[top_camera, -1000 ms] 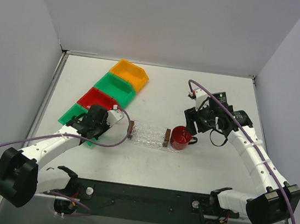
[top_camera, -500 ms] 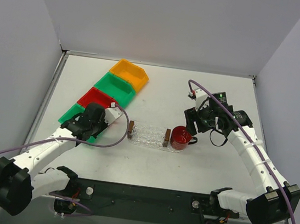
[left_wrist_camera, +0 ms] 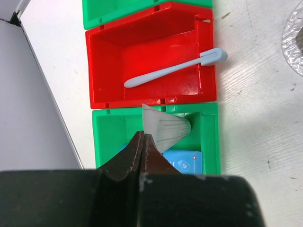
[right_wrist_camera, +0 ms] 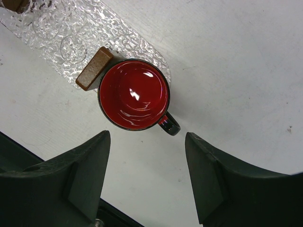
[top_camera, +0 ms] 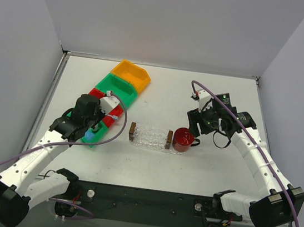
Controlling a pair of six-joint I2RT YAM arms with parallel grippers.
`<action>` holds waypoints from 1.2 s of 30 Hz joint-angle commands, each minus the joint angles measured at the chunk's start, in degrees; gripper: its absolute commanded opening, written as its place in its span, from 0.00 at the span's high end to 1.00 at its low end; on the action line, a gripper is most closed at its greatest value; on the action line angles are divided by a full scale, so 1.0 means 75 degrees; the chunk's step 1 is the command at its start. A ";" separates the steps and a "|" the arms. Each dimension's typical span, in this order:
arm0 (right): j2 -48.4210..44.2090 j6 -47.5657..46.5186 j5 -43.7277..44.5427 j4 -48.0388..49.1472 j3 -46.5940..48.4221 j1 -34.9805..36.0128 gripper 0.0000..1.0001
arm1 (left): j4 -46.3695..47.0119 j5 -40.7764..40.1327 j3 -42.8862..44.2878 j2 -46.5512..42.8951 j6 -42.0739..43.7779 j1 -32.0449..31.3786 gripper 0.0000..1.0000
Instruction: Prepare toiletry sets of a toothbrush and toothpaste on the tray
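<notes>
Between the left fingers (left_wrist_camera: 129, 160), silver-grey toothpaste (left_wrist_camera: 166, 129)

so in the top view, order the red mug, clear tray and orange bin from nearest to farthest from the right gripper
1. red mug, just below it, slightly left
2. clear tray, left of the mug, mid-table
3. orange bin, far left, back end of the bin row

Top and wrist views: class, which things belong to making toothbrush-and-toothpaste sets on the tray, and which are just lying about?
Job: toothbrush; silver-grey toothpaste tube, gripped by left claw; blue toothpaste tube; clear tray.
Lying about: red mug; orange bin.
</notes>
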State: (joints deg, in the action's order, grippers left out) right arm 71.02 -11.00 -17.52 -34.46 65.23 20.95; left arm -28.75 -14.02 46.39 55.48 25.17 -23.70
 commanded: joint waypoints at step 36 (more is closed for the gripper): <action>0.0022 -0.0045 -0.0160 0.0024 -0.0061 -0.0110 0.41 | -0.0373 0.1189 0.0096 0.0782 -0.0391 0.1344 0.67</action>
State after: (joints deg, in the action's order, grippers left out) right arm 71.05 -11.00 -18.04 -34.46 65.23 20.56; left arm -30.15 -8.12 46.33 60.29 23.07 -15.20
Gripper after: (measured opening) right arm 0.595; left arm 0.333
